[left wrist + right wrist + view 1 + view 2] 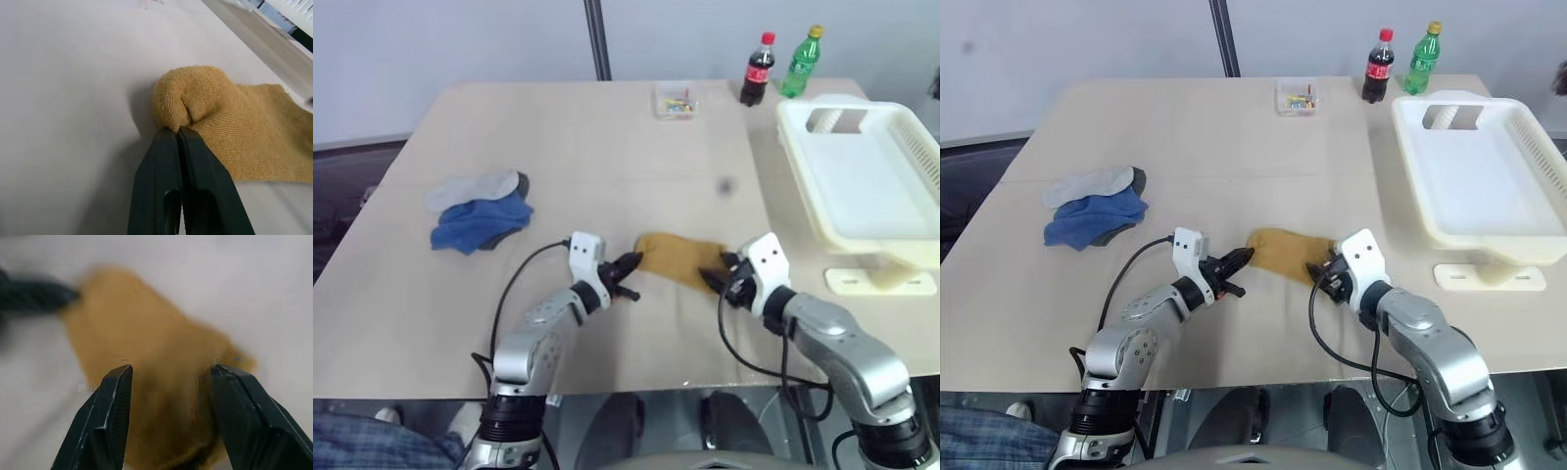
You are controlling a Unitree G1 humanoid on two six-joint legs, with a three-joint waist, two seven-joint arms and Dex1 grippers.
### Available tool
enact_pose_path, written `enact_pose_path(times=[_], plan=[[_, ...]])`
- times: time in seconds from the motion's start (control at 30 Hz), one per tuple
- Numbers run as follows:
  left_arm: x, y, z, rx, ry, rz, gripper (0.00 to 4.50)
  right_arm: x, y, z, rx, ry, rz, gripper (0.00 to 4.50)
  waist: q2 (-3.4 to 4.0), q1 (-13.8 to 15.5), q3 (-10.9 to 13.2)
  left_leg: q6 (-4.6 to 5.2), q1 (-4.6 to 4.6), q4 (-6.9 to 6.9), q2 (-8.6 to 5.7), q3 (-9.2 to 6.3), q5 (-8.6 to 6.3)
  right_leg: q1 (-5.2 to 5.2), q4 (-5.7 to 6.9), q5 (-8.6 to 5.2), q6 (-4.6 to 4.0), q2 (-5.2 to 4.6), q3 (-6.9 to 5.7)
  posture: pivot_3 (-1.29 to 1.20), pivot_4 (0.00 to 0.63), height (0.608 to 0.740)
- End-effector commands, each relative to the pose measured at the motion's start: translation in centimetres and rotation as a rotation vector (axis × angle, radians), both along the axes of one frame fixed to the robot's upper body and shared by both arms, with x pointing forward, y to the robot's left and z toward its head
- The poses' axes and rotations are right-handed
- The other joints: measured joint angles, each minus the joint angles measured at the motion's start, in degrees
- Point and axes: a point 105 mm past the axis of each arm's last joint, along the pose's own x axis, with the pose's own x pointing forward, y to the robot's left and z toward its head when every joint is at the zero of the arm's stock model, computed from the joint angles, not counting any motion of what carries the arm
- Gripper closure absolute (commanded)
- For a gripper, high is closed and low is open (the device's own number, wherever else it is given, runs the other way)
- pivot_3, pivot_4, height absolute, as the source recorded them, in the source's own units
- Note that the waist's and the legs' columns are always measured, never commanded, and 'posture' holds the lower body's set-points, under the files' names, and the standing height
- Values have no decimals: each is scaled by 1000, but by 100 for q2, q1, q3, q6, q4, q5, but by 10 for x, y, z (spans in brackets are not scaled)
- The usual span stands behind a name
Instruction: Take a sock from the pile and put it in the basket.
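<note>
sock (677, 258): mustard one, lying flat on the tabletop (607, 147) right between the two arms, well apart from the other socks
left claw (628, 266): clenched tight, fingers pressed together with the tips at the rounded end of the sock; looks like it's pinching a little fold of fabric there, so I'd say it has hold of the sock
right claw (168, 377): released, fingers spread wide with the other end of the sock showing between them; can't tell if the tips actually touch the fabric
pile (478, 211): just a blue sock, a pale grey one and a dark one now, heaped together over on the robot's left side of the tabletop
basket (862, 176): cream-white, at the right edge of the tabletop, nothing in it that I can see
far edge: cola bottle (759, 69) and green bottle (801, 63) standing side by side, small clear box (674, 102) of coloured bits nearby
</note>
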Motion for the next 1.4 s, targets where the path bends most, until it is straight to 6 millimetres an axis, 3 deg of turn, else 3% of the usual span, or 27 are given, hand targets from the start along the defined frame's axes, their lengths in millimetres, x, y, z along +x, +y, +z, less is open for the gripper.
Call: enact_pose_path(times=[0.03, 0.17, 0.27, 0.37, 0.47, 0.53, 0.73, 0.87, 1.0, 1.2, 1.4], plan=[[0, -1, 5, 18, -31, 15, 3162, 5, -1, 4, -37, -66, 11, 1773, 0, -2, 0, 0, 0, 0, 0, 0, 0, 0, 0, 0, 0, 0, 0, 0, 150, 740], [4, 6, 10, -21, -46, 53, 1285, 5, -8, -6, -88, -56, 10, 1773, -1, -1, -1, 2, 16, 0, 2, 0, -2, 19, -2, 0, 0, -1, 1, 0, 150, 740], [16, 27, 16, -57, -33, 136, 21, 4, -10, -9, -78, -43, -3, 1773, -1, -7, -1, 4, 26, 0, 6, -3, -2, 31, -1, 0, 0, 2, -3, 0, 150, 740], [30, 38, 18, -88, -4, 171, 21, 4, -9, -10, -87, -46, 7, 1773, -1, -4, -1, 4, 26, 1, 4, -10, -2, 31, 0, 0, 0, 11, -10, 0, 150, 740], [37, 32, 10, -224, 164, 147, 21, 5, -9, -10, -96, -57, 17, 1773, -6, 4, -4, 3, 23, 4, 0, -16, -2, 36, -4, 0, 0, 10, -15, 0, 150, 740], [37, 28, 3, -195, 218, 111, 21, 5, -7, -7, -89, -64, 25, 1773, -15, 2, -11, 4, 24, 7, -2, -17, -2, 39, -4, 0, 1, 0, -18, 0, 150, 740], [10, 2, -11, -104, 407, -158, 21, 5, -4, -8, -96, -73, 35, 1773, -13, 6, -25, -3, 26, 6, -16, -21, 1, 42, -3, 0, 1, -3, -20, 0, 150, 740], [-1, 8, -10, -31, 461, -261, 21, 6, -1, -5, -90, -86, 41, 1773, -6, -5, -39, -2, 30, 4, -18, -19, 1, 44, -4, -1, 1, -5, -16, 0, 150, 740], [-1, 15, -28, 96, 483, -277, 21, 6, 3, -3, -74, -91, 38, 1773, 2, -1, -49, -3, 33, 1, -17, -20, 1, 43, -4, -1, 1, -4, -17, 0, 150, 740], [11, -13, -33, 22, 445, -348, 21, 4, 10, -5, -72, -91, 46, 1773, 39, 65, -116, 3, 40, 0, -22, -22, -2, 49, -6, -1, 1, -12, -20, 0, 150, 740], [1, -47, -39, 7, 527, -504, 21, 4, 19, 0, -60, -103, 65, 1773, 36, 122, -131, 4, 39, 1, -29, -31, -2, 52, -6, -1, 2, -13, -28, 0, 150, 740]])
